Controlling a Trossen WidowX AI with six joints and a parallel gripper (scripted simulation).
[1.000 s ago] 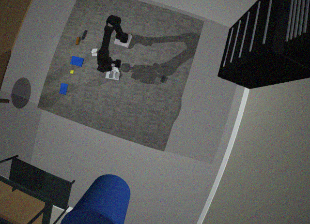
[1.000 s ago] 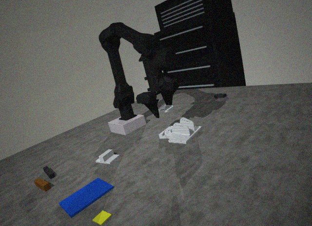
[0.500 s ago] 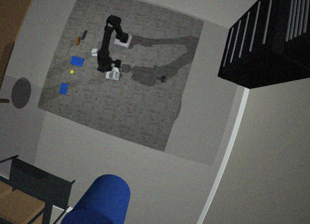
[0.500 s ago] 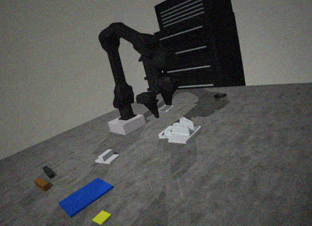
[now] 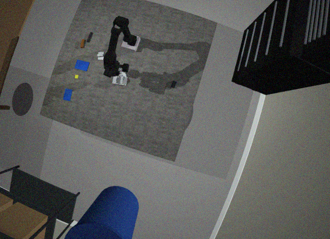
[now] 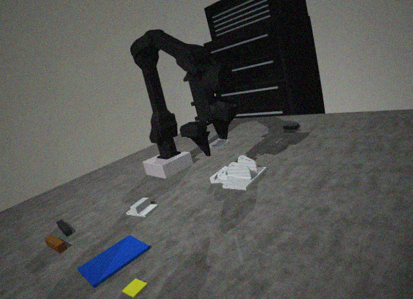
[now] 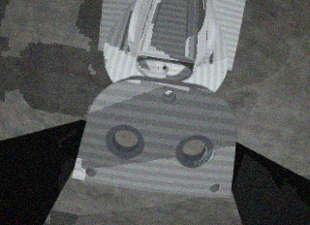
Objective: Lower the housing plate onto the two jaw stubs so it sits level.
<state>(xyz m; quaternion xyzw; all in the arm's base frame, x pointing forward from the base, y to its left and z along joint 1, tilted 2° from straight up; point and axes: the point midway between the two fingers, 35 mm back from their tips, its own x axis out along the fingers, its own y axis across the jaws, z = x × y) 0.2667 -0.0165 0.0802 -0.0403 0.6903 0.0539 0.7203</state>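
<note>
My gripper point(image 5: 119, 70) point(image 6: 217, 146) point(image 7: 158, 139) is shut on the housing plate point(image 6: 219, 143) point(image 7: 157, 115), a pale, rounded plate with two large holes, a finger at each side edge. The plate hangs above the table. In the exterior view it is up and left of the white base point(image 5: 114, 80) point(image 6: 235, 186) and apart from it. The base bears the white jaws point(image 6: 247, 161), raised and lying side by side. In the wrist view the plate's rounded edge overlaps the near end of the assembly. The pins and the stubs cannot be made out clearly.
A small white stand point(image 5: 100, 53) point(image 6: 150, 210) is left of the base. Beyond it are a large blue plate point(image 5: 82, 65) point(image 6: 113, 261), a yellow square point(image 5: 76, 76) point(image 6: 134, 287), an orange block point(image 5: 82, 43) point(image 6: 55, 243) and a dark block point(image 5: 89, 37) point(image 6: 64, 227).
</note>
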